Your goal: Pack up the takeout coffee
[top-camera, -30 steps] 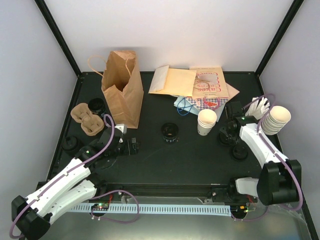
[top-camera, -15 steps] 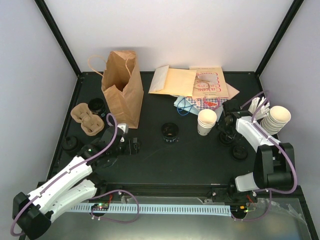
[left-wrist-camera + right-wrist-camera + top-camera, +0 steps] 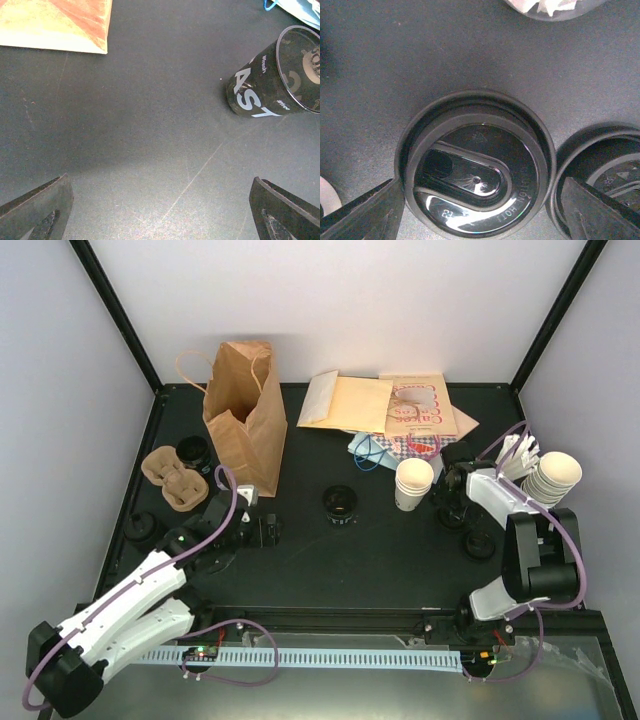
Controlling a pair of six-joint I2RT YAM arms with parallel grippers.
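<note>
1. Looking first at the near left, we find the left gripper spread wide above the bare table, holding nothing. A dark printed tumbler stands off to its right.
2. Farther back on the right, the right gripper hangs wide apart over a loose black lid, one finger on each side of the rim, not gripping. A second lid lies just beside it.
3. We judge the step to be picking up this lid. We should centre on the rim, descend straight, pinch gently so it stays flat, and avoid the neighbouring lid.
4. A stack of lidless cream cups stands upright just left of the right gripper, not touching it.
5. At the far left, a paper bag stands open.
</note>
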